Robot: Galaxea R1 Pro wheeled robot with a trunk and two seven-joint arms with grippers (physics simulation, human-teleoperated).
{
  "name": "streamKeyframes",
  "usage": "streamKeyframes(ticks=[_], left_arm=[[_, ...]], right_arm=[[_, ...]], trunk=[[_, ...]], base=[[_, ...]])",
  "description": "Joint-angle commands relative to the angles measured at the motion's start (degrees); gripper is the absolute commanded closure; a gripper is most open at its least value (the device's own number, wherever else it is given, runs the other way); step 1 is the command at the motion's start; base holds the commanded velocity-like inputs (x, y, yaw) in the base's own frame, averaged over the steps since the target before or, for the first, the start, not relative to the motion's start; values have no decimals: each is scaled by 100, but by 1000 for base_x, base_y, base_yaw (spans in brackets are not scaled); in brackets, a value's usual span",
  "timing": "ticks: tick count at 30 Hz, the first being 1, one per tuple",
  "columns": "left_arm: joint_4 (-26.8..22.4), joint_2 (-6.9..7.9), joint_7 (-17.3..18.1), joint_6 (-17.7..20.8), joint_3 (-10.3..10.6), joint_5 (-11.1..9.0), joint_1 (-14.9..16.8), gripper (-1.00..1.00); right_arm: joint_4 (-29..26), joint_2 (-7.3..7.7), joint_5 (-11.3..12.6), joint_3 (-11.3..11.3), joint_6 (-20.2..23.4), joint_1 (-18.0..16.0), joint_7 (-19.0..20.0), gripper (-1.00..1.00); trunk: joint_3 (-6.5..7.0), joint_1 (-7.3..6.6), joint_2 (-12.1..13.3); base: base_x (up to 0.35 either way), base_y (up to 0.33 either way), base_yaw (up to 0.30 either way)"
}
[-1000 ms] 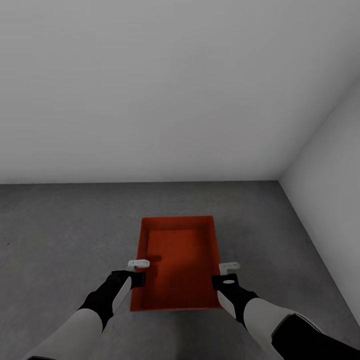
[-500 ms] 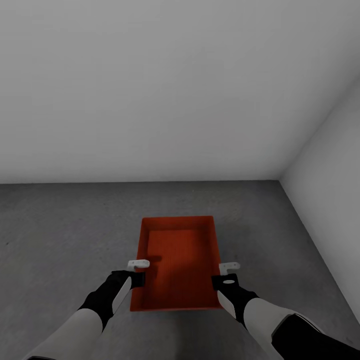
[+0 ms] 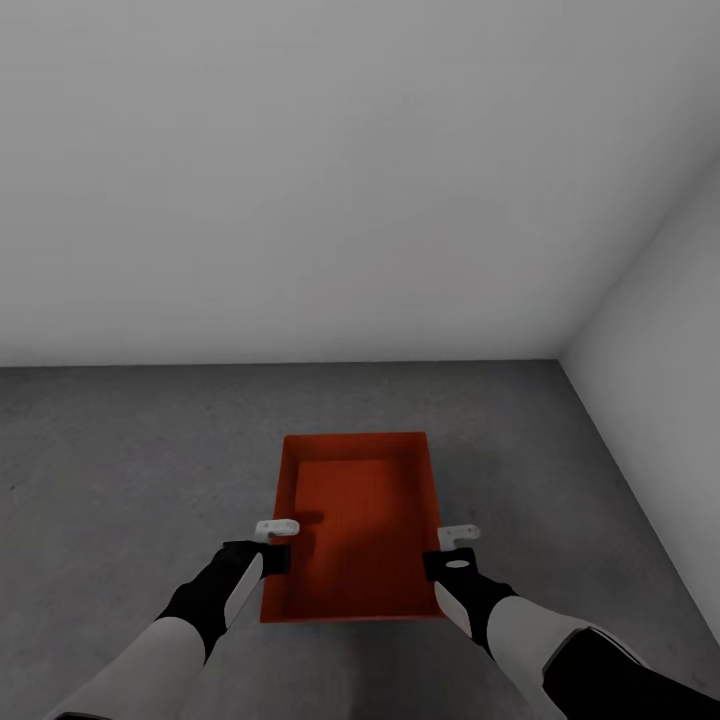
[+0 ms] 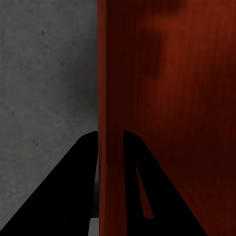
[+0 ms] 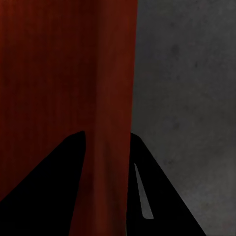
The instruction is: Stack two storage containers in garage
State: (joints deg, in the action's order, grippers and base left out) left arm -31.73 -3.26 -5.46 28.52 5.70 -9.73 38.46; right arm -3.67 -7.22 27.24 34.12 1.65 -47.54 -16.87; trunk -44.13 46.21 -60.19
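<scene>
- Container [image 3: 352,525]: one red-orange, open-topped bin with low plain walls and a flat bottom, held between my two arms over the grey floor [image 3: 130,450] of the garage, ahead of my trunk and near the corner where the two white walls [image 3: 330,180] meet. Whether its bottom already rests on the concrete I cannot tell.
- Left jaws [image 3: 277,540]: closed over the container's left long wall; in the left wrist view one finger [image 4: 73,191] lies outside that wall and the other inside, with the wall edge [image 4: 110,147] between them.
- Right jaws [image 3: 455,548]: closed likewise on the right long wall; in the right wrist view the wall [image 5: 108,147] runs between my two dark fingers [image 5: 147,196].
- Reason for the grip: I judge that pinching opposite walls at matching points keeps the bin level and square to me for a flat set-down.
- Materials: the container reads as smooth rigid plastic with faint fine ribbing inside; the floor is rough, speckled concrete; the walls are plain and matt.
- Stage, as I judge it: placing a container on the garage floor.
</scene>
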Motion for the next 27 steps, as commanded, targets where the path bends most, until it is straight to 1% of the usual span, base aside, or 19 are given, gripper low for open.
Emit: streamKeyframes(ticks=[1,14,25,27], left_arm=[[-19,9,-78,-171,45,57,4,100],[-17,9,-78,-173,45,59,4,100],[-17,9,-78,-177,45,59,4,100],[-17,9,-78,-179,45,59,4,100]], right_arm=[[165,1,129,60,55,-1,-54,100],[165,1,133,60,36,-1,-56,100],[165,1,132,60,35,-1,-62,100],[165,1,132,60,35,-1,-62,100]], trunk=[[-4,0,-3],[-95,0,-3],[-104,0,-3],[-140,44,-83]], base=[[0,0,0],[0,0,0],[0,0,0],[0,0,0]])
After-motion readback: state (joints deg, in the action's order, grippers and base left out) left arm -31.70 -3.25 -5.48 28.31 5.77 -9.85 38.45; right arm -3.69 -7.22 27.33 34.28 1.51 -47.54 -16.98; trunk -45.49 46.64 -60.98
